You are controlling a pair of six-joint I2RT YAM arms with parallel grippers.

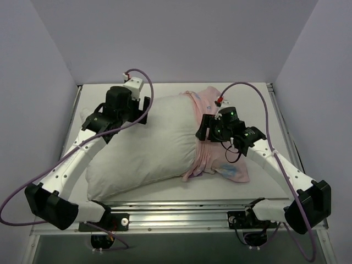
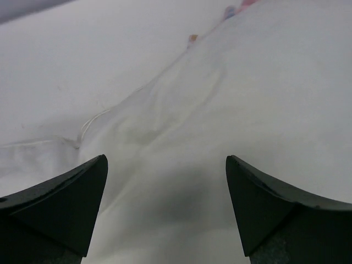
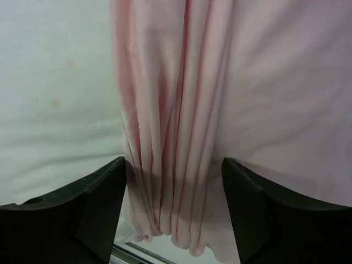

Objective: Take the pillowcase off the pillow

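Observation:
The plain white pillow (image 1: pixel 148 146) lies across the table, mostly bare. The pale pink pillowcase (image 1: pixel 212 162) is bunched into folds over its right end. My left gripper (image 1: pixel 144 113) hovers over the pillow's upper left part, open, with only white pillow fabric (image 2: pixel 220 110) between its fingers. My right gripper (image 1: pixel 202 131) is open over the bunched edge of the pillowcase (image 3: pixel 176 137), its fingers either side of the pink folds; white pillow (image 3: pixel 55 99) shows to their left.
The white table (image 1: pixel 165 190) has a metal rail at the near edge (image 1: pixel 181 212). White walls close in on the left, back and right. A bit of printed fabric shows at the pillowcase's lower right (image 1: pixel 234 171).

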